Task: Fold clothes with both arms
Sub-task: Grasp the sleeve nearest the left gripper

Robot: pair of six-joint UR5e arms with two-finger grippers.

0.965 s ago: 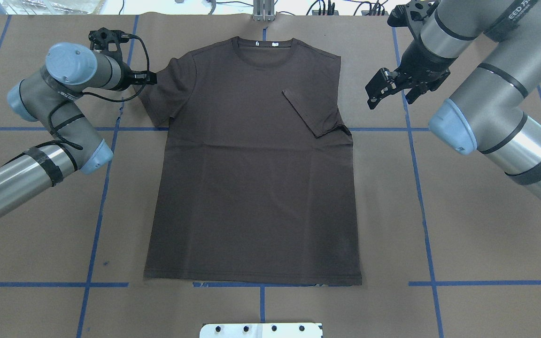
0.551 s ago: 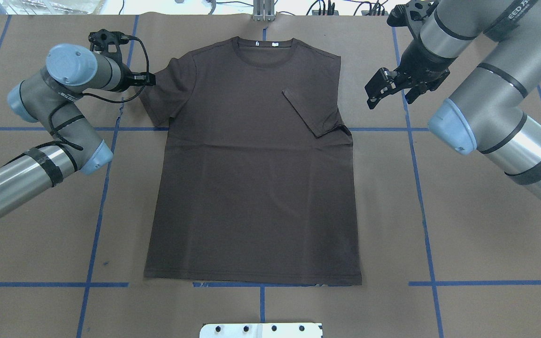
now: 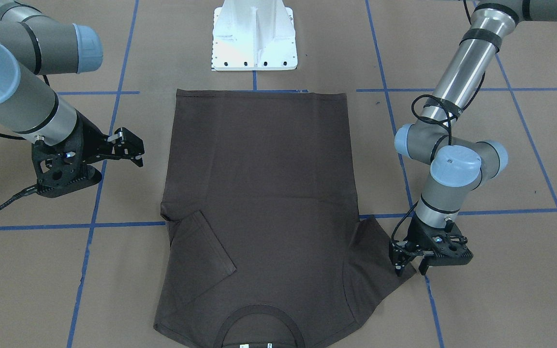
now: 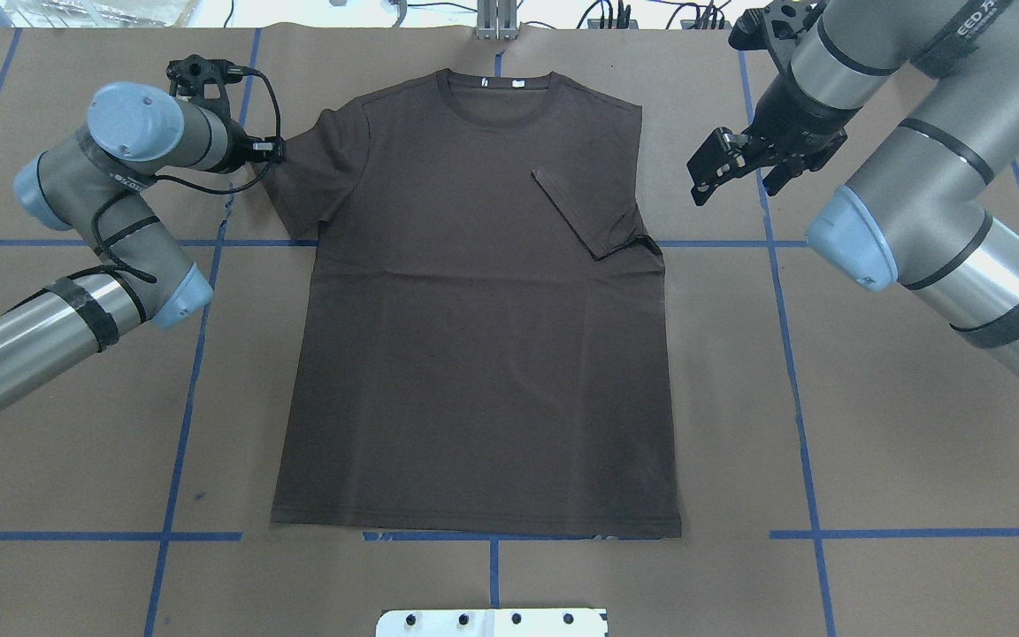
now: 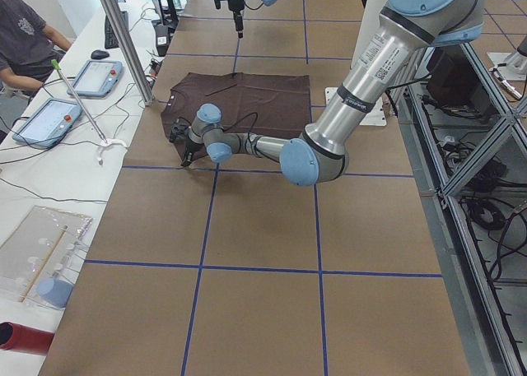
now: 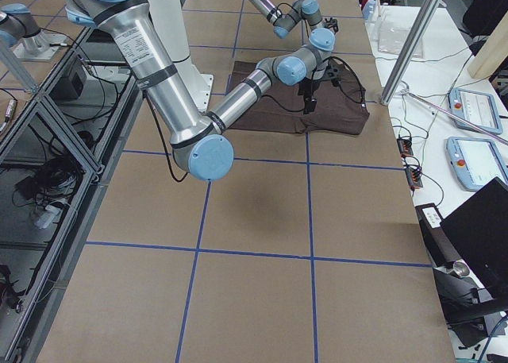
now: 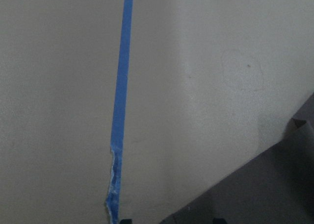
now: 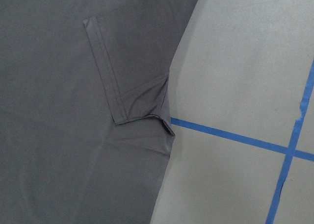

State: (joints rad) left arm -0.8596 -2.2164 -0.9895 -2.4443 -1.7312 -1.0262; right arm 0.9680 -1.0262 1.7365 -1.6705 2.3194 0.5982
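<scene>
The dark brown T-shirt (image 4: 474,336) lies flat on the brown table, collar (image 4: 499,95) at the far side from the robot. One sleeve (image 4: 585,208) is folded in over the chest, and the right wrist view shows it from above (image 8: 105,72). The other sleeve (image 4: 310,172) is spread out. My left gripper (image 3: 410,268) is partly open, low at that sleeve's outer edge (image 3: 375,256), fingers either side of the tip. In the left wrist view the sleeve (image 7: 265,189) fills the lower right corner. My right gripper (image 4: 735,186) hangs open above bare table, right of the shirt, holding nothing.
The white base pedestal (image 3: 254,38) stands by the shirt's hem. Blue tape lines (image 4: 792,354) cross the table. Beyond the collar end is a metal pole (image 5: 123,39) and a desk with tablets (image 5: 58,104), where a person (image 5: 25,39) sits.
My left gripper has partly closed at the spread sleeve's edge. The right gripper has barely moved. The shirt lies as before.
</scene>
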